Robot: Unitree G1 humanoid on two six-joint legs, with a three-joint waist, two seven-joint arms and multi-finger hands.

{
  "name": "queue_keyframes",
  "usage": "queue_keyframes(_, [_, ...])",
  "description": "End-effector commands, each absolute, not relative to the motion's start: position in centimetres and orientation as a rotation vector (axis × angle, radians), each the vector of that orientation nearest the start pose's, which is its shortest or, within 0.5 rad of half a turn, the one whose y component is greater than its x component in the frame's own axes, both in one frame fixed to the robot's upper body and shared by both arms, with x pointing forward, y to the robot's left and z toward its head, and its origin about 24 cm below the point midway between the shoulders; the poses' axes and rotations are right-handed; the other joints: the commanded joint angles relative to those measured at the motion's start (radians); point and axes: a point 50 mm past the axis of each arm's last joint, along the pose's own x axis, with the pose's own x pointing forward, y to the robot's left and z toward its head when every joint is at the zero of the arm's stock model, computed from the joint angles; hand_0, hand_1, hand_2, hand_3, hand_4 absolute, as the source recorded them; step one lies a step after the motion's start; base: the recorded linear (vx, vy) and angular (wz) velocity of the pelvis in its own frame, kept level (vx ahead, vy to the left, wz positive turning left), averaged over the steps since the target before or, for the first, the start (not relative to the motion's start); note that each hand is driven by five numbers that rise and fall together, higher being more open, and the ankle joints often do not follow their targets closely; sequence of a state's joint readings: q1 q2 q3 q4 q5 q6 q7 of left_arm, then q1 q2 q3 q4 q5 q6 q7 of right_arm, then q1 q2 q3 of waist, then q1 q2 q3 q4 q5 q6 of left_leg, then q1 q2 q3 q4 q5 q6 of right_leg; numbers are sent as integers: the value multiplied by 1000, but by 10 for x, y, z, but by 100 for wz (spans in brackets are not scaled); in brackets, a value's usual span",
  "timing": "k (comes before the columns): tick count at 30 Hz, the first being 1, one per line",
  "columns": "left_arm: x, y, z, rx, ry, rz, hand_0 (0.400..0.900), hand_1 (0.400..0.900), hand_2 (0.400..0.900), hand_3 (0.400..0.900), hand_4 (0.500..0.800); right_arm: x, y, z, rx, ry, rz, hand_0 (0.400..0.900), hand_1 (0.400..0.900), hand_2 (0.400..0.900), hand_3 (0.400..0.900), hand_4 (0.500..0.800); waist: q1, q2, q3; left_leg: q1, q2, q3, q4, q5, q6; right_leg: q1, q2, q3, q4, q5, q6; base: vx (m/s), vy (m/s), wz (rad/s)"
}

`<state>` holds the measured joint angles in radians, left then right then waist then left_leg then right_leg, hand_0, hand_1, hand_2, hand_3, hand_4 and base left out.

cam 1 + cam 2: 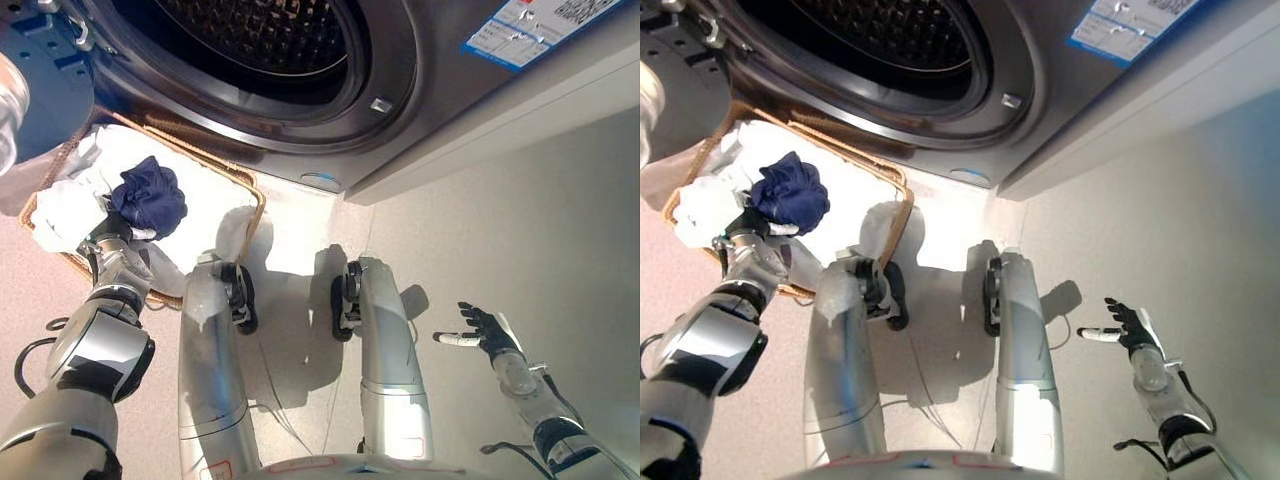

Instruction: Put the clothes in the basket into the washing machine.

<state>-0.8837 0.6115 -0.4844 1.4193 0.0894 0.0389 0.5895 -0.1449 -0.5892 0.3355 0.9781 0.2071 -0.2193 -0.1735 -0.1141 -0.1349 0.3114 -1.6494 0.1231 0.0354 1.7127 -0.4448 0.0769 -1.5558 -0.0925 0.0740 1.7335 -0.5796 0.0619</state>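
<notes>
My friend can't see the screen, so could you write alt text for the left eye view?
The robot's left hand grips a dark blue garment above a wicker basket lined with white cloth, below the open washing machine. Its right hand hangs open over the floor.

Left eye: from my head I looked steeply down, close over the basket and washing machine.
Right eye: set just beside it, sharing nearly the whole floor.
</notes>
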Motion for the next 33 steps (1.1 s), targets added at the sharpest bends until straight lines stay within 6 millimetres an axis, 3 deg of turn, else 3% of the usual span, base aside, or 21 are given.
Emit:
queue_keyframes(1, [345,352,117,1158,300,729,900,900,900,900,800,181,-354,-49,-632,613,-325,900,900,900,900,800,-36,-32,52,79,2,-45,49,-129,1,114,-27,-9,-7,57,-13,0,0,0])
queue_keyframes(3, [347,349,114,1156,300,712,900,900,900,900,800,181,-354,-49,-633,614,-325,900,900,900,900,800,-36,-37,59,79,0,-42,57,-131,3,111,-28,-8,3,55,-14,0,0,0])
queue_keyframes(4, [348,347,113,1158,299,701,827,827,827,827,756,180,-354,-49,-632,613,-327,900,900,900,900,800,-35,-38,61,79,-1,-41,57,-131,3,110,-26,-6,4,53,-15,0,0,0])
queue_keyframes(5, [348,346,113,1155,298,696,400,400,400,400,500,180,-355,-50,-631,616,-330,900,900,900,900,800,-34,-39,62,79,-4,-41,60,-131,3,109,-26,-4,8,53,-17,0,0,0])
queue_keyframes(16, [351,334,102,1086,302,654,400,400,400,400,500,189,-348,-50,-631,602,-298,900,900,900,900,800,-39,-17,8,79,-10,-52,-41,-80,0,107,-23,-31,-84,86,-32,-3,-1,0])
queue_keyframes(20, [356,328,104,1053,284,644,400,400,400,400,500,192,-344,-53,-628,609,-289,900,900,900,900,800,-49,15,-60,85,-23,-63,-253,26,-17,128,-23,-72,-290,151,-36,-45,-11,4])
queue_keyframes(24, [356,327,102,997,279,637,400,400,400,400,500,196,-341,-53,-629,604,-275,900,900,900,900,800,-49,19,-81,199,-32,-63,-482,123,-37,233,-9,-106,-513,228,-27,-23,-41,4])
queue_keyframes(30, [358,316,93,929,265,607,400,400,400,400,500,191,-337,-62,-620,640,-275,900,900,900,900,800,-49,22,-108,323,-55,-83,-711,236,-67,352,9,-143,-747,318,-12,-12,-60,11])
queue_keyframes(33, [360,304,86,890,249,572,400,400,400,400,500,178,-337,-75,-612,710,-295,900,900,900,900,800,-46,31,-123,382,-57,-89,-817,282,-76,403,4,-141,-838,359,-13,0,-54,15])
